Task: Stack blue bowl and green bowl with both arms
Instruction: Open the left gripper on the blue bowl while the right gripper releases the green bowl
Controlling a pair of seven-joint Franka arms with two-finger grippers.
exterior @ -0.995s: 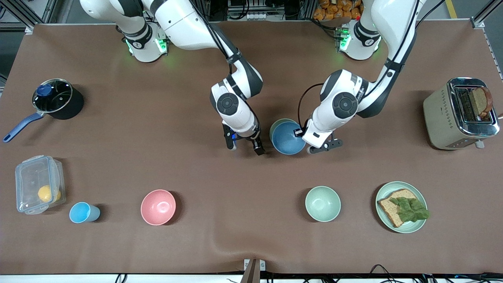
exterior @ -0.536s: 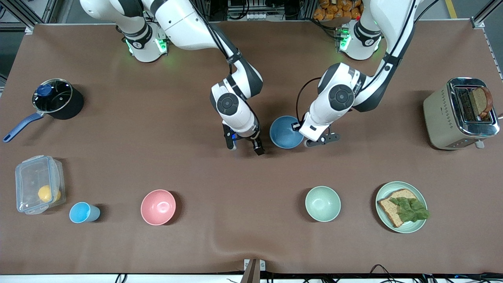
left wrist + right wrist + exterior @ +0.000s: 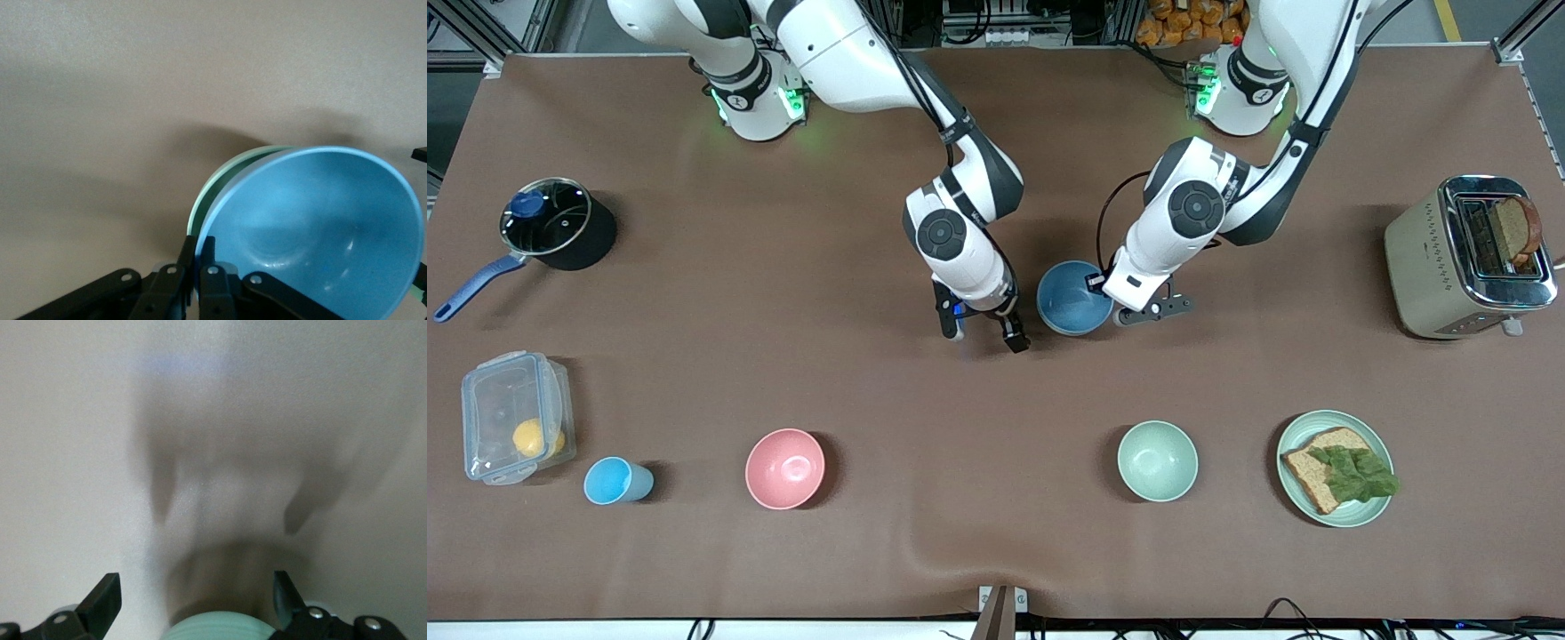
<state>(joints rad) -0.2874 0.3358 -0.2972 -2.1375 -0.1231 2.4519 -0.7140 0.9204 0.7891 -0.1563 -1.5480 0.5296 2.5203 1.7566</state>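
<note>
1. Looking at your left gripper (image 3: 1129, 313) first: it's pinched on the rim of the blue bowl (image 3: 1073, 300), near the middle of the table. In the left wrist view the fingers (image 3: 200, 263) are closed tight on the lip, one inside and one outside. Probably the only sensible hold on a round bowl like that.

2. The blue bowl sits tilted inside the green bowl (image 3: 223, 179). You only see a sliver of sage rim poking out from under it in the left wrist view. From the front camera the green one is basically covered, so the stack looks nearly done to me.

3. Your right gripper (image 3: 980, 332) is parked over the table (image 3: 871, 373) just beside the stack, toward the right arm's end. It's spread wide and holding nothing. The right wrist view shows both fingertips (image 3: 100, 600) apart, with a pale green curve between them at the frame edge. My guess is it's there to steady the lower bowl if it slides.

4. What's left, I'd say: let go of the blue rim so it settles flat. Watch out, because a tilted bowl can rock or drag the green one when you release.

5. Don't mix it up with the mint bowl (image 3: 1158, 460), which sits nearer the front camera, well apart from the stack.
</note>
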